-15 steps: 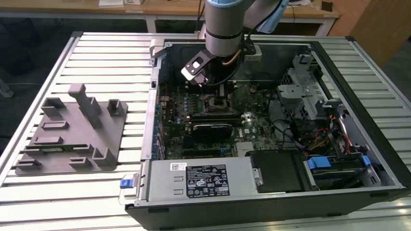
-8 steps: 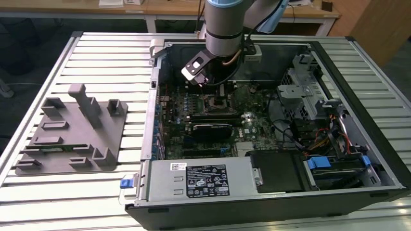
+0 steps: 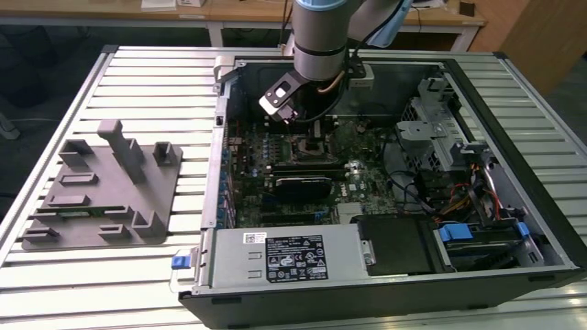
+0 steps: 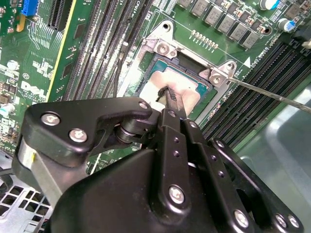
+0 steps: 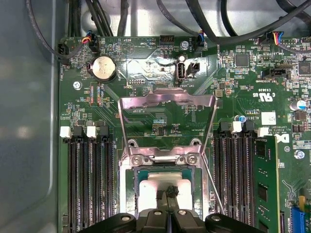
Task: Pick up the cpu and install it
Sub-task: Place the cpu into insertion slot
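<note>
While the gripper (image 4: pixel 168 93) is sitting with its tips on or just above the cpu (image 4: pixel 187 83) (which of the two I cannot tell), its two fingers are lying pressed together with nothing visibly between them. The cpu is lying flat in the socket (image 4: pixel 163 48) on the motherboard (image 4: pixel 39 73). I am judging the cpu to be light, thin and stiff, with a smooth metal top that is likely slippery and an underside that is likely fragile. That is calling for a hold on two opposite pale edges, kept level. The first wrist view is showing the retaining frame (image 5: pixel 167 99) standing raised behind the socket. The second wrist view is looking along the fingers and showing the thin lever (image 4: pixel 272 92) lying off to one side. The exterior view is showing the arm (image 3: pixel 321 34) reaching down into the open computer case (image 3: pixel 367 302), with a grey tray (image 3: pixel 101 199) on the table (image 3: pixel 137 69) at the exterior view's left.
</note>
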Controlling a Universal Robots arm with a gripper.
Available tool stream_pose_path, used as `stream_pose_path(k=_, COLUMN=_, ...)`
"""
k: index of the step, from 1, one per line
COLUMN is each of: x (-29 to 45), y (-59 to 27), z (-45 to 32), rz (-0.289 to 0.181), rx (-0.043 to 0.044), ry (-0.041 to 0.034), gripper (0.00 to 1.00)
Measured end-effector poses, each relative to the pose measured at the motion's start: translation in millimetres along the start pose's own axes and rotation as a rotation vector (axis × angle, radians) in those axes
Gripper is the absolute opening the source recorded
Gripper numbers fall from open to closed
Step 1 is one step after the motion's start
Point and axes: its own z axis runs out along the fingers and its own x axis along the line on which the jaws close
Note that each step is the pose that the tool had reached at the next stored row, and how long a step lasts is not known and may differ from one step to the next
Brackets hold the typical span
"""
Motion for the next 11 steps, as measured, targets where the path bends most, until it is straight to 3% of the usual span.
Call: stream_pose_path(k=11, x=-0.2, y=0.2, z=-4.9, rz=0.0, rx=-0.0001, ry=0.0, gripper=0.11)
